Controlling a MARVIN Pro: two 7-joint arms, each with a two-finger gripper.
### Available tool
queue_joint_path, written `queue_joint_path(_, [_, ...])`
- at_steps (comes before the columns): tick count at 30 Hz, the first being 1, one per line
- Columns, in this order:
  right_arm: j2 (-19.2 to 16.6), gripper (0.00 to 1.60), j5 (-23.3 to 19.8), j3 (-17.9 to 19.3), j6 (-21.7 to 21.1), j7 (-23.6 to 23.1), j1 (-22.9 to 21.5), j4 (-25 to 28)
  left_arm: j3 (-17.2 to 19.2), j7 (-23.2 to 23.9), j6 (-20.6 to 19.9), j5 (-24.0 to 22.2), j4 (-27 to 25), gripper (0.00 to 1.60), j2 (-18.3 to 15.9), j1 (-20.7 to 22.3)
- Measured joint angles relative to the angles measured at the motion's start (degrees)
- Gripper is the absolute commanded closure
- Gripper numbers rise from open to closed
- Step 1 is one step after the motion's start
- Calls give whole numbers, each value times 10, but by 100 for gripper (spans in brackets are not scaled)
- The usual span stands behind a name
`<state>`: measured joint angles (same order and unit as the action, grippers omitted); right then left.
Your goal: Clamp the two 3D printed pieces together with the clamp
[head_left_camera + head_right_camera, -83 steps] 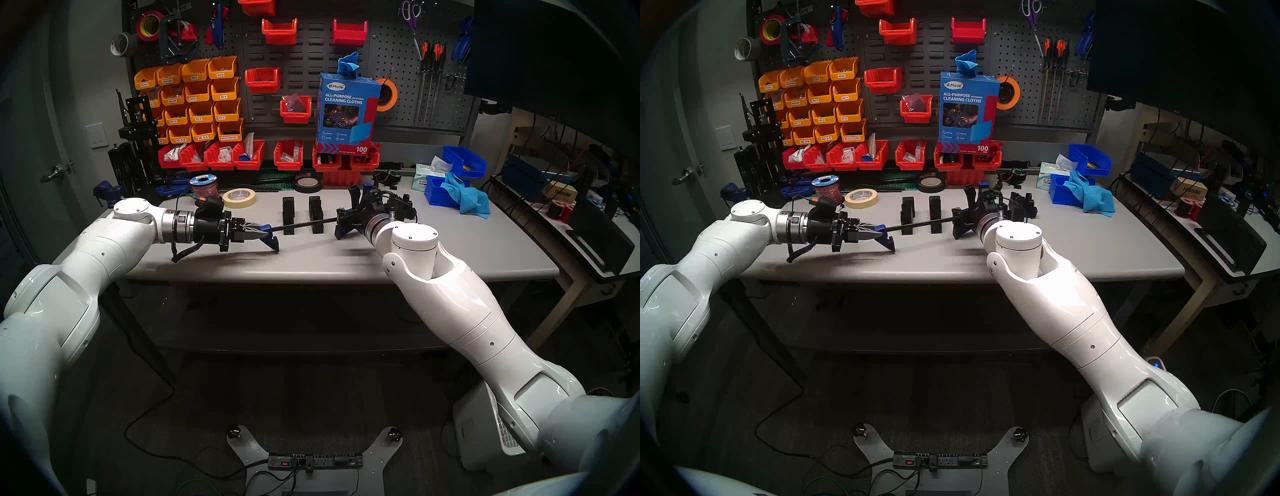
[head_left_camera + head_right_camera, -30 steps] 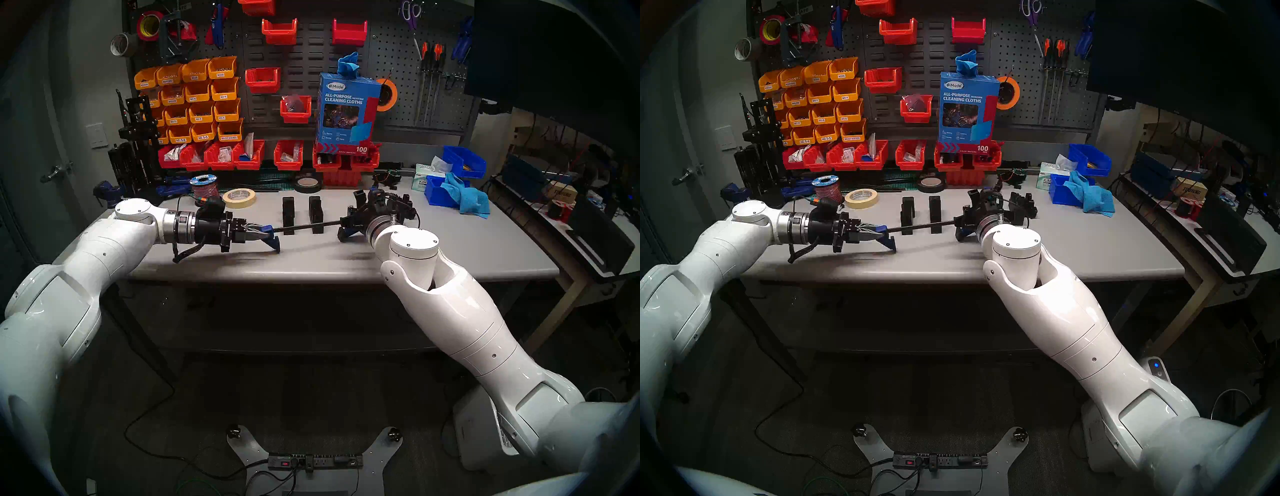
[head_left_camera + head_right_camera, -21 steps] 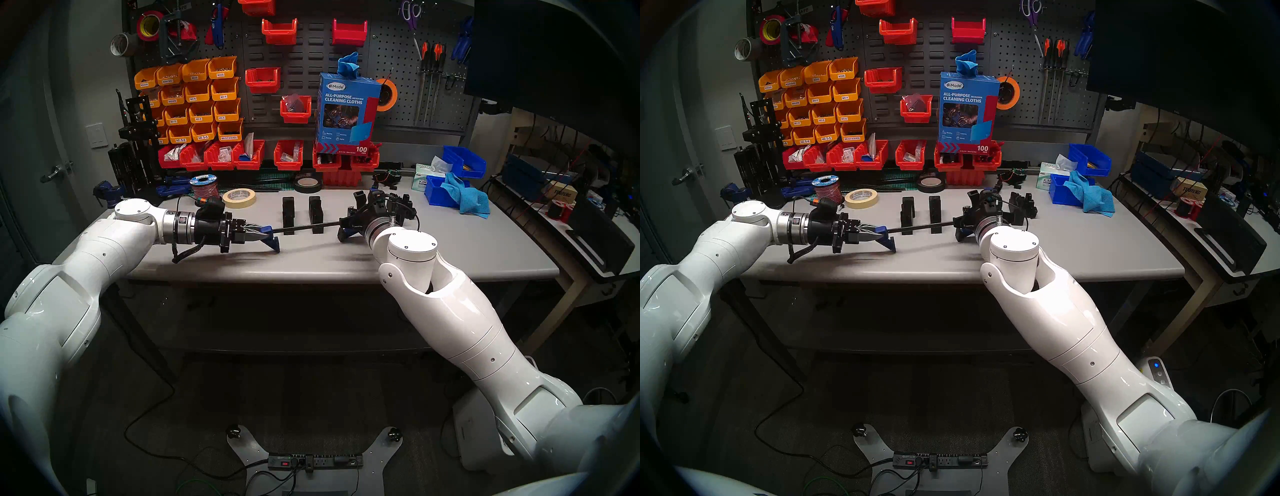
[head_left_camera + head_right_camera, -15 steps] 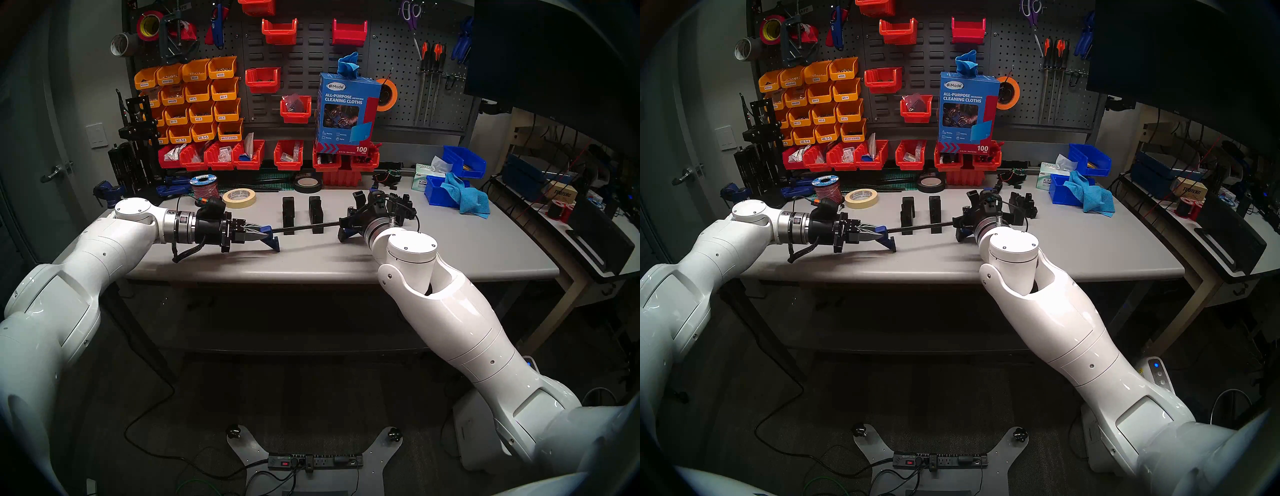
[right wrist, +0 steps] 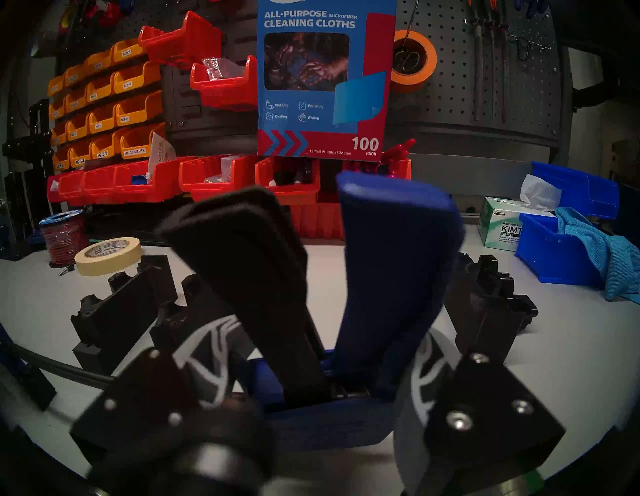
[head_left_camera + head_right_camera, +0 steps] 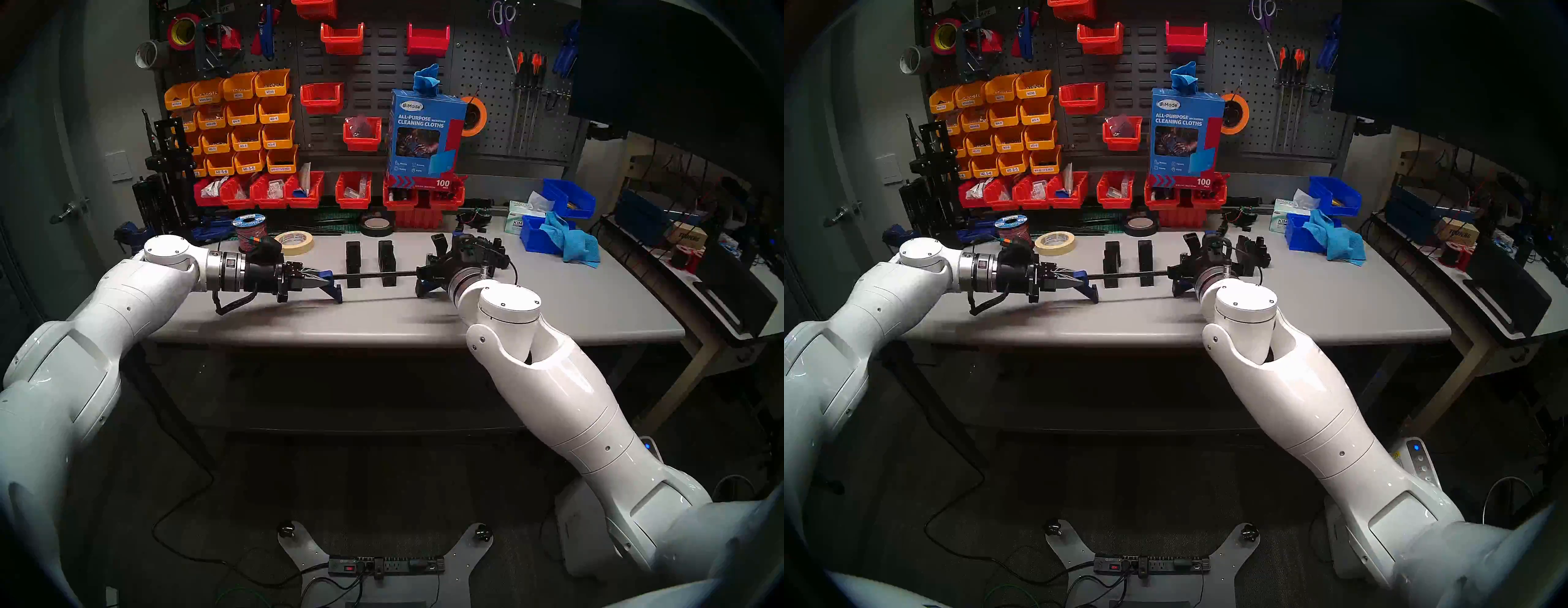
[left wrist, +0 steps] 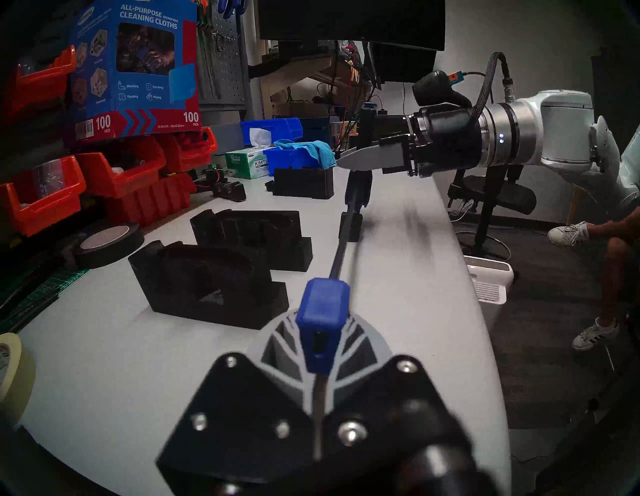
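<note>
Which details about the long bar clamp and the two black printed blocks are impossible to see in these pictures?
- Head views: the clamp bar crosses the two black blocks; touching unclear.
- Right wrist view: right gripper around the blurred handle; trigger squeeze unclear.
- Left wrist view: left gripper hides the bar's end.

The two 3D printed pieces (image 6: 370, 263) look matt black plastic, the clamp (image 6: 377, 277) has blue plastic ends on a thin dark bar, and the desk (image 6: 382, 318) is smooth, matt grey.
</note>
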<state>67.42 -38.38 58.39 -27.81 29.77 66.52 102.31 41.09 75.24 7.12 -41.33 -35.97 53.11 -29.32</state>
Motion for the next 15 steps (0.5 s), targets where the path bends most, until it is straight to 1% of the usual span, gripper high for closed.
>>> queue_joint_path(8, [-9, 160, -11, 4, -3, -17, -3, 0, 2, -22, -6, 11, -4, 160, 2, 2])
queue_joint_path(15, [-9, 160, -14, 2, 5, -28, -12, -14, 5, -38, -10, 22, -8, 160, 4, 4])
